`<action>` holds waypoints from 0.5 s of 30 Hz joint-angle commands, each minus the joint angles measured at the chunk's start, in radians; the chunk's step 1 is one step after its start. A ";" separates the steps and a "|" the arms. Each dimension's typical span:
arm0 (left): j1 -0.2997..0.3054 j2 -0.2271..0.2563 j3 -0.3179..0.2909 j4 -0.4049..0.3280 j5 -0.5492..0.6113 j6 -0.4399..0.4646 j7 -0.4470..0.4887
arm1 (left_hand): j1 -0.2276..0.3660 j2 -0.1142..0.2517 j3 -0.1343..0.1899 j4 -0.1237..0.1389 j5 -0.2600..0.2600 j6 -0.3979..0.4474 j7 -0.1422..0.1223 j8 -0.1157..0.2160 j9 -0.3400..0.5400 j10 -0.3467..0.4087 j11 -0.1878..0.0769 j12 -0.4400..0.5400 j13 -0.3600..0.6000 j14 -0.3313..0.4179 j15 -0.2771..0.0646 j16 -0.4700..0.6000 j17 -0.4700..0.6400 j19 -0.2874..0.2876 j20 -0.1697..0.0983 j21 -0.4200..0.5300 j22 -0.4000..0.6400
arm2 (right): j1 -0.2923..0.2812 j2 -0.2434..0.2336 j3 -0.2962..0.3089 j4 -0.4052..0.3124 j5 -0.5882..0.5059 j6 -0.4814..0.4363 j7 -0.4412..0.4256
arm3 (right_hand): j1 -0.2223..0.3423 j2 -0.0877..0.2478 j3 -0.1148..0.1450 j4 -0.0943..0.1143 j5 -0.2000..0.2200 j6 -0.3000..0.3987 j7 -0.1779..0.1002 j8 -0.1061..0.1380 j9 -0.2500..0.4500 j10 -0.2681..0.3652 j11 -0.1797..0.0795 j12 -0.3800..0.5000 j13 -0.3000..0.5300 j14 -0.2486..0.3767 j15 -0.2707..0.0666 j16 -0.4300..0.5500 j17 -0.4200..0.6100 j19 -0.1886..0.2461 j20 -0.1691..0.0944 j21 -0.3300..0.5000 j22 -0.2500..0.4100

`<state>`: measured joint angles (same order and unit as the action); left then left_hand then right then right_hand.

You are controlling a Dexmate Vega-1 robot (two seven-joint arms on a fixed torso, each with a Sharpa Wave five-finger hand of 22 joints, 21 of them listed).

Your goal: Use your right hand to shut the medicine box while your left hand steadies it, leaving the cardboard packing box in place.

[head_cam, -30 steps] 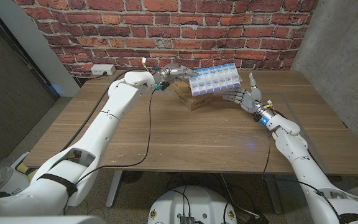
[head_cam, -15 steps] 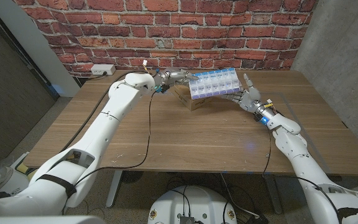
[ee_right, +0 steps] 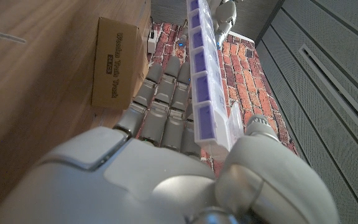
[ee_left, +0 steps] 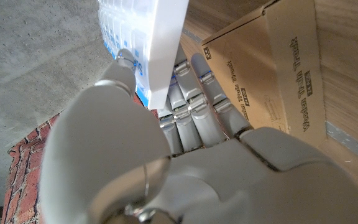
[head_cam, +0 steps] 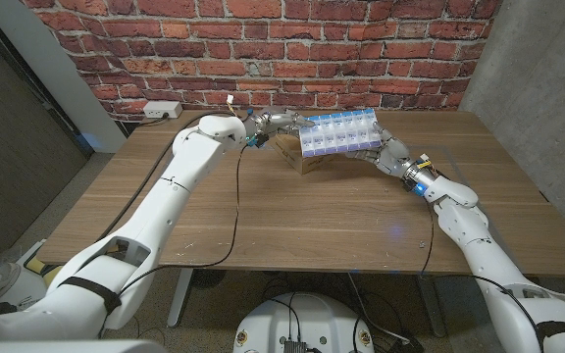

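One wooden counter (head_cam: 292, 211) fills most of what I see from the head camera, its top a smooth brown grain, with a red brick wall (head_cam: 263, 44) behind it. On the far middle of the counter sits one cardboard packing box (head_cam: 307, 157), a plain tan block with printed lettering along its side. Above that box I have one medicine box (head_cam: 334, 133), a long, flat, clear plastic organiser with rows of small square compartments, bluish-purple in tint, held tilted with its long edge up. It sits between my two hands, over the cardboard box; I cannot tell whether it touches the cardboard. My left hand (head_cam: 281, 120) grips the organiser's left end, thumb on one face and fingers (ee_left: 194, 102) on the other, as the left wrist camera shows. My right hand (head_cam: 388, 152) is around the right end, still part open and not yet gripping it, fingers (ee_right: 160, 106) lying along one face and the thumb curled over the edge. One white outlet box (head_cam: 161, 109) sits at the counter's back left by the wall.
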<state>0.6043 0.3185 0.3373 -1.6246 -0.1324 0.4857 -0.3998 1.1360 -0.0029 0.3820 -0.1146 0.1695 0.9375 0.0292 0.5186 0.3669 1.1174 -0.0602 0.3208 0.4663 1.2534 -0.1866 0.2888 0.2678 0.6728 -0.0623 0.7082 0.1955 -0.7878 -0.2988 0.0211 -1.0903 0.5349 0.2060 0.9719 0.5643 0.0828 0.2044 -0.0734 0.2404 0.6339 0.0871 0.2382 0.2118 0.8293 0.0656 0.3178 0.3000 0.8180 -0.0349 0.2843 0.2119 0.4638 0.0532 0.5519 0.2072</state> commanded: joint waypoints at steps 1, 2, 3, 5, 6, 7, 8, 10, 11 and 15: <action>0.009 -0.003 -0.006 -0.019 -0.001 0.004 0.008 | 0.067 0.067 0.063 -0.020 0.006 0.037 0.026 0.002 0.004 0.052 -0.041 -0.001 0.004 0.019 -0.027 0.005 0.005 -0.003 -0.063 0.008 -0.001 | 0.009 0.015 0.011 0.022 0.031 -0.007 0.036 | 0.086 0.043 0.073 -0.051 0.051 0.025 0.000 0.004 0.001 0.034 -0.002 0.019 0.007 0.036 -0.001 0.001 0.002 0.006 -0.013 0.017 0.006; 0.009 -0.004 -0.006 -0.020 -0.002 0.005 0.009 | 0.067 0.067 0.063 -0.020 0.006 0.037 0.026 0.002 0.005 0.053 -0.041 -0.001 0.005 0.019 -0.027 0.005 0.005 -0.002 -0.063 0.009 -0.001 | 0.010 0.021 0.014 0.028 0.038 -0.008 0.041 | 0.091 0.049 0.081 -0.054 0.060 0.030 0.000 0.005 0.000 0.038 -0.002 0.021 0.008 0.042 0.000 0.002 0.002 0.007 -0.014 0.019 0.006; 0.008 -0.003 -0.005 -0.020 -0.002 0.004 0.008 | 0.067 0.067 0.063 -0.020 0.006 0.037 0.027 0.002 0.005 0.053 -0.041 -0.001 0.005 0.019 -0.027 0.005 0.005 -0.003 -0.063 0.009 -0.001 | 0.012 0.026 0.017 0.034 0.044 -0.006 0.045 | 0.098 0.058 0.091 -0.058 0.072 0.037 0.001 0.006 0.000 0.042 -0.002 0.023 0.008 0.048 0.001 0.003 0.002 0.010 -0.014 0.022 0.007; 0.009 -0.004 -0.006 -0.022 -0.002 0.005 0.010 | 0.067 0.067 0.064 -0.020 0.006 0.036 0.027 0.002 0.006 0.053 -0.041 -0.002 0.005 0.019 -0.027 0.005 0.005 -0.004 -0.063 0.010 -0.001 | 0.018 0.035 0.023 0.050 0.055 0.004 0.058 | 0.103 0.062 0.102 -0.062 0.089 0.054 0.002 0.011 -0.001 0.052 -0.002 0.026 0.008 0.061 -0.002 0.005 0.002 0.019 -0.018 0.029 0.008; 0.009 -0.003 -0.005 -0.021 -0.003 0.005 0.008 | 0.067 0.067 0.064 -0.020 0.006 0.037 0.026 0.002 0.006 0.054 -0.041 -0.002 0.005 0.020 -0.027 0.005 0.006 -0.003 -0.063 0.011 -0.001 | 0.022 0.042 0.027 0.061 0.064 0.007 0.069 | 0.096 0.058 0.102 -0.060 0.093 0.062 0.000 0.012 -0.003 0.065 -0.006 0.031 0.009 0.069 -0.007 0.007 0.002 0.028 -0.023 0.035 0.008; 0.009 -0.003 -0.005 -0.022 -0.003 0.005 0.009 | 0.067 0.067 0.064 -0.020 0.006 0.036 0.026 0.001 0.006 0.053 -0.042 -0.002 0.005 0.020 -0.027 0.005 0.006 -0.004 -0.062 0.011 -0.001 | 0.023 0.046 0.030 0.065 0.071 0.004 0.073 | 0.068 0.049 0.091 -0.045 0.085 0.077 -0.003 0.014 -0.004 0.072 -0.010 0.034 0.009 0.078 -0.009 0.010 0.005 0.032 -0.027 0.040 0.010; 0.009 -0.003 -0.005 -0.022 -0.003 0.005 0.009 | 0.067 0.066 0.064 -0.020 0.006 0.037 0.027 0.001 0.006 0.054 -0.041 -0.002 0.005 0.020 -0.027 0.005 0.006 -0.003 -0.063 0.012 -0.001 | 0.024 0.048 0.032 0.067 0.072 0.007 0.074 | 0.049 0.046 0.083 -0.035 0.076 0.090 -0.004 0.016 -0.005 0.078 -0.012 0.036 0.010 0.086 -0.013 0.013 0.008 0.041 -0.030 0.047 0.011; 0.009 -0.002 -0.004 -0.022 -0.004 0.003 0.008 | 0.067 0.066 0.065 -0.020 0.006 0.038 0.025 0.001 0.007 0.054 -0.042 -0.003 0.006 0.019 -0.027 0.005 0.006 -0.004 -0.063 0.013 -0.002 | 0.026 0.052 0.034 0.073 0.070 0.020 0.077 | 0.012 0.045 0.067 -0.013 0.047 0.113 -0.015 0.020 -0.007 0.104 -0.024 0.044 0.008 0.108 -0.031 0.021 0.014 0.058 -0.041 0.059 0.012; 0.009 -0.001 -0.004 -0.022 -0.003 0.003 0.008 | 0.066 0.066 0.065 -0.020 0.006 0.039 0.026 0.000 0.005 0.053 -0.041 -0.003 0.006 0.019 -0.027 0.005 0.006 -0.004 -0.063 0.014 -0.002 | 0.025 0.055 0.037 0.072 0.076 0.015 0.078 | 0.001 0.045 0.062 -0.006 0.034 0.121 -0.019 0.021 -0.007 0.114 -0.028 0.046 0.006 0.118 -0.040 0.025 0.016 0.063 -0.046 0.064 0.013; 0.009 0.000 -0.004 -0.023 -0.003 0.001 0.009 | 0.066 0.066 0.066 -0.020 0.006 0.036 0.025 -0.001 0.007 0.054 -0.040 -0.005 0.006 0.019 -0.027 0.005 0.007 -0.005 -0.063 0.016 -0.002 | 0.031 0.066 0.044 0.083 0.092 0.013 0.099 | -0.027 0.060 0.056 0.014 0.000 0.154 -0.036 0.026 -0.008 0.151 -0.052 0.054 -0.001 0.156 -0.066 0.036 0.020 0.081 -0.069 0.080 0.014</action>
<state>0.6116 0.3163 0.3338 -1.6433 -0.1359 0.4889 -0.3937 1.1358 -0.0031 0.3820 -0.1146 0.1710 0.9373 0.0294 0.5148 0.3691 1.1191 -0.0587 0.3208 0.4710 1.2526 -0.1874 0.2888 0.2748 0.6729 -0.0623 0.7150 0.1905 -0.7709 -0.2649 0.0431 -1.0431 0.5855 0.2085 1.0275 0.5595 0.1294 0.2600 -0.0731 0.2544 0.7667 0.0623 0.2579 0.2014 0.9555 0.0260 0.3640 0.2997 0.9479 -0.0810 0.3128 0.2258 0.5359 -0.0039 0.6229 0.2165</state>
